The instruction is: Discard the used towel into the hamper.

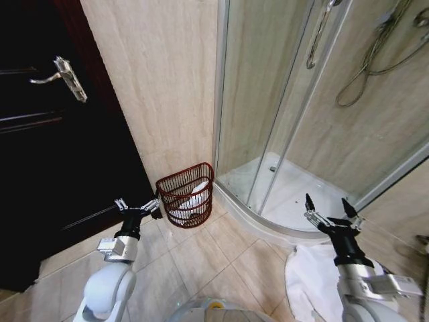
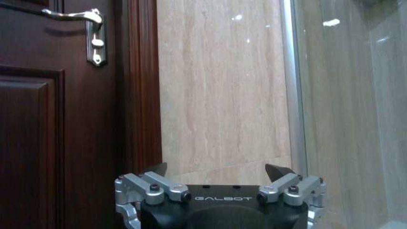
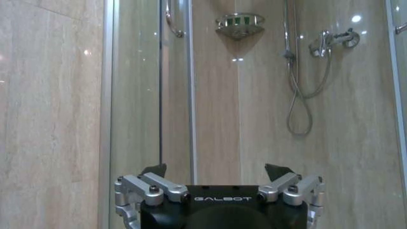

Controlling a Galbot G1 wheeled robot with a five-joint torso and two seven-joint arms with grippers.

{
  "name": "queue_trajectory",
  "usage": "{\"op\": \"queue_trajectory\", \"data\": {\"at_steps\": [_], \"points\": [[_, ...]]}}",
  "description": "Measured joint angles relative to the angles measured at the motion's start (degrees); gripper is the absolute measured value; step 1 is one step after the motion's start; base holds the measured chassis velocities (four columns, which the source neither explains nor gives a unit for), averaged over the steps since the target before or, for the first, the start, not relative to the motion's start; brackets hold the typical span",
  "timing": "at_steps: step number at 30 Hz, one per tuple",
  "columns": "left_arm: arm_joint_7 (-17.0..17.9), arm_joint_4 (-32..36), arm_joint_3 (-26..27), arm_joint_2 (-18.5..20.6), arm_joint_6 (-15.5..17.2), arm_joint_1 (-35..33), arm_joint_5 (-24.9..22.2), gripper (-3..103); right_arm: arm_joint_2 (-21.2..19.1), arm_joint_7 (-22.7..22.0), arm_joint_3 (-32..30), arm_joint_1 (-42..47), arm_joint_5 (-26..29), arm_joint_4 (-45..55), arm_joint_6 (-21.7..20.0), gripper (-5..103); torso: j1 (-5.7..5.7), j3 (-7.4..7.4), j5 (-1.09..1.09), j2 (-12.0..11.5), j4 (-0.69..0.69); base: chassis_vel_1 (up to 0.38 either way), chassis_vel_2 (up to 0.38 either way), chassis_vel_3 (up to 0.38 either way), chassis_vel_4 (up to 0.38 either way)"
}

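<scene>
A dark wooden door (image 1: 47, 168) with a silver lever handle (image 1: 64, 75) stands on the left. Beside it rises a beige stone-look wall (image 1: 161, 87). On the right is a curved glass shower enclosure (image 1: 281, 107) with a white tray (image 1: 295, 194), a hose (image 3: 305, 90) and a wire caddy (image 3: 239, 25). Beige tiles cover the floor (image 1: 221, 261).
</scene>
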State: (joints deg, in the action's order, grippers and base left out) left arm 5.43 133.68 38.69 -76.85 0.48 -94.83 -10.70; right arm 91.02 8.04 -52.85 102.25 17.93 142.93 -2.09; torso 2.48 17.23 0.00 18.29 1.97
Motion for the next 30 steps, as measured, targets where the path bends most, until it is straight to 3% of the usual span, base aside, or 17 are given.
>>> {"op": "queue_trajectory", "data": {"at_steps": [30], "points": [[-1.16, -1.06, 0.18, 0.13, -3.53, -1.54, 1.52, 100, 0.01, -0.44, -2.49, 0.53, 1.87, 0.25, 0.39, 100, 0.0, 0.0, 0.0, 0.0, 0.0, 0.033, -0.055, -0.035, 0.057]]}}
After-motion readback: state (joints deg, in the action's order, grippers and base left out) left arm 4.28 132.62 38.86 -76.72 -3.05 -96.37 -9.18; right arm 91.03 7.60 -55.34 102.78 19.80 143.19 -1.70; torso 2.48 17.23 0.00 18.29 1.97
